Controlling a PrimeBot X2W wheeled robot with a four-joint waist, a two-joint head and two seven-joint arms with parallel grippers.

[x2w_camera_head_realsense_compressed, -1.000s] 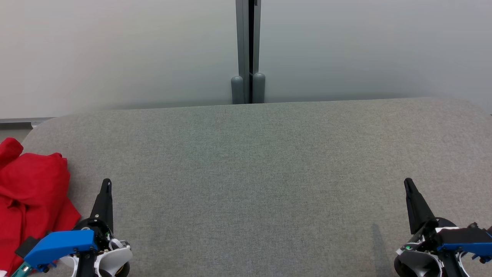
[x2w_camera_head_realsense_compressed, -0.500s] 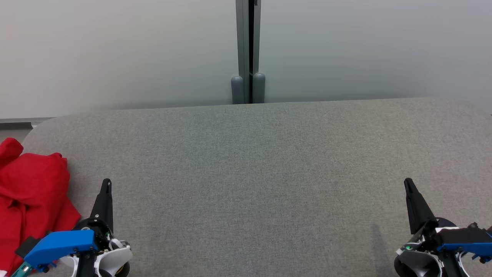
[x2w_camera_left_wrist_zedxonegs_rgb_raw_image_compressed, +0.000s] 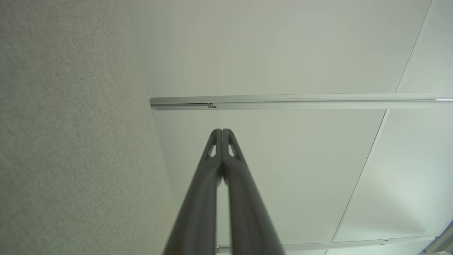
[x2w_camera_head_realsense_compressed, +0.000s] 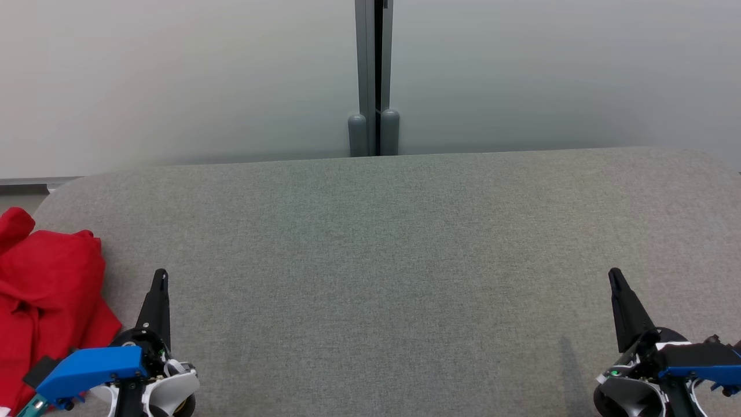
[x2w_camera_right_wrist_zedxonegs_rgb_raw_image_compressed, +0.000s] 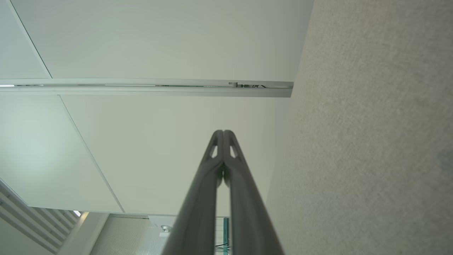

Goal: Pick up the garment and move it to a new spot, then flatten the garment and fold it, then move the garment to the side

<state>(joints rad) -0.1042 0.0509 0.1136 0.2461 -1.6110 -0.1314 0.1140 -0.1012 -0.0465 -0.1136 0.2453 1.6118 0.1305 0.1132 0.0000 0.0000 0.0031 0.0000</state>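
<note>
A crumpled red garment (x2w_camera_head_realsense_compressed: 46, 295) lies heaped at the far left edge of the grey fabric-covered table (x2w_camera_head_realsense_compressed: 382, 272), partly cut off by the head view's left edge. My left gripper (x2w_camera_head_realsense_compressed: 160, 277) rests at the lower left, just right of the garment and apart from it, fingers pressed together and empty. In the left wrist view the left gripper (x2w_camera_left_wrist_zedxonegs_rgb_raw_image_compressed: 222, 131) shows its tips meeting. My right gripper (x2w_camera_head_realsense_compressed: 615, 275) sits at the lower right, far from the garment, also shut and empty; the right wrist view shows the right gripper (x2w_camera_right_wrist_zedxonegs_rgb_raw_image_compressed: 223, 132) with tips touching.
Pale partition panels stand behind the table, joined by a grey post (x2w_camera_head_realsense_compressed: 374, 78) at the middle of the far edge. The table's grey surface stretches wide between the two grippers. Both wrist views look along the table towards the panels.
</note>
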